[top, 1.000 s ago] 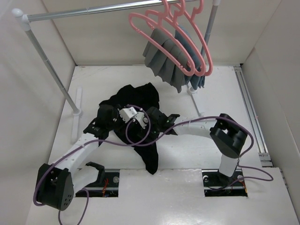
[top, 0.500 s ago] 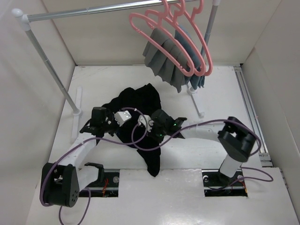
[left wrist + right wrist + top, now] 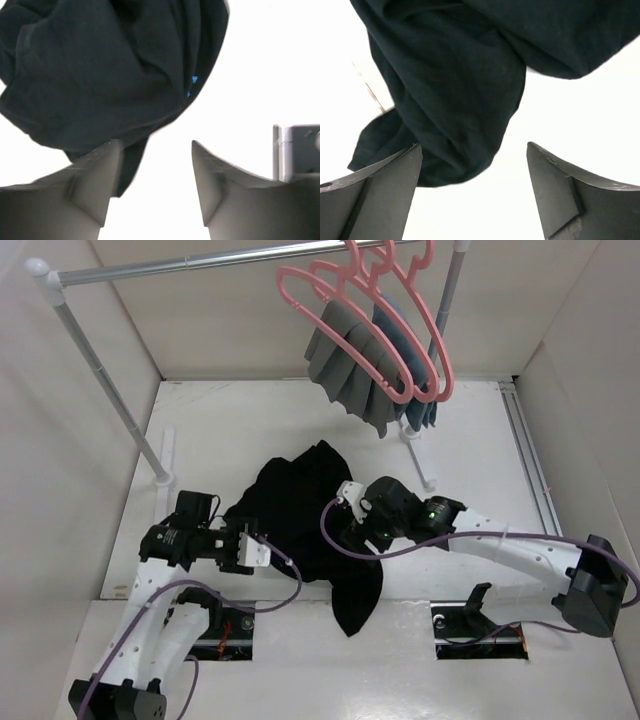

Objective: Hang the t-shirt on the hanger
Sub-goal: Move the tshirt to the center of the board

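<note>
On the middle of the white table [image 3: 220, 420] the black t-shirt [image 3: 300, 502] lies crumpled, one end trailing over the near edge. The left gripper [image 3: 156, 145] sits at its left, fingers spread and empty, one fingertip beside the hem. The right gripper [image 3: 473, 146] is at its right side, spread wide and holding nothing. The bare pink hanger [image 3: 285, 282] hangs on the rail [image 3: 200, 262] at the far side, well apart.

Overhead view looking down, wrist views close over shared t-shirt [image 3: 300, 502]
</note>
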Robot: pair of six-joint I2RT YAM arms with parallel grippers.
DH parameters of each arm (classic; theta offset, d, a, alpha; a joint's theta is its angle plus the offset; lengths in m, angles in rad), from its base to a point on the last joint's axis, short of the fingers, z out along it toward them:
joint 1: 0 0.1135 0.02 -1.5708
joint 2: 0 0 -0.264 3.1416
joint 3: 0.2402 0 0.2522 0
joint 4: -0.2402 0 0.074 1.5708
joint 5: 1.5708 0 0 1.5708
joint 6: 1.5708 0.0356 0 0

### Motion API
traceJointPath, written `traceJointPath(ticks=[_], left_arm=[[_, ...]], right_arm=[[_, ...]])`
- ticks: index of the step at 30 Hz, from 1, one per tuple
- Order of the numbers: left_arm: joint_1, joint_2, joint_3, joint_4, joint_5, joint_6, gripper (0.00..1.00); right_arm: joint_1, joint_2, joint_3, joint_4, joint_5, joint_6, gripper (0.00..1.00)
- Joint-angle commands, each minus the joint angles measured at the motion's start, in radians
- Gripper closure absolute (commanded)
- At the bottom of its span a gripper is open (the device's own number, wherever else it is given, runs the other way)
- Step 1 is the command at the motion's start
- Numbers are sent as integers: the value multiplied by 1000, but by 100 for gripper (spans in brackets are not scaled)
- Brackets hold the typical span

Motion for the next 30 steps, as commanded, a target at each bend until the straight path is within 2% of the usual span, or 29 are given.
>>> traceJointPath(ticks=[1,2,3,4,5,7,8,9,10,11,15,18,23,26,30], left_arm=[[-6,20,58,-21,135,-68,42],[-6,34,73,97,164,-273,41],[-6,75,73,352,173,-494,41],[-6,100,73,453,174,-763,41],[-6,128,82,536,174,-850,41],[-6,212,91,679,195,-935,41],[-40,236,91,716,195,-1011,41],[-66,259,101,741,169,-1030,41],[-144,302,119,755,90,-1009,41],[-195,322,119,755,33,-1009,41],[-379,398,142,732,-118,-921,39],[-428,462,151,762,-173,-921,33],[-479,565,122,862,-288,-822,33],[-488,605,99,856,-337,-716,42],[-488,626,108,773,-325,-668,51]], right_arm=[[-4,-10,81,-21,41,13,9],[-4,-10,92,10,41,3,7],[-4,8,107,37,31,3,7],[-4,25,126,60,31,3,7],[-25,65,164,96,31,3,7],[-51,106,193,128,31,-6,14],[-91,123,203,159,17,-6,17],[-115,157,216,159,17,8,20],[-167,169,217,159,3,40,28],[-168,169,217,159,-12,40,30],[-261,123,122,215,-54,92,32],[-261,65,49,211,-54,92,30],[-205,19,-70,206,-54,108,29],[-154,1,-106,216,-54,135,24],[-114,-9,-144,260,-45,163,22]])
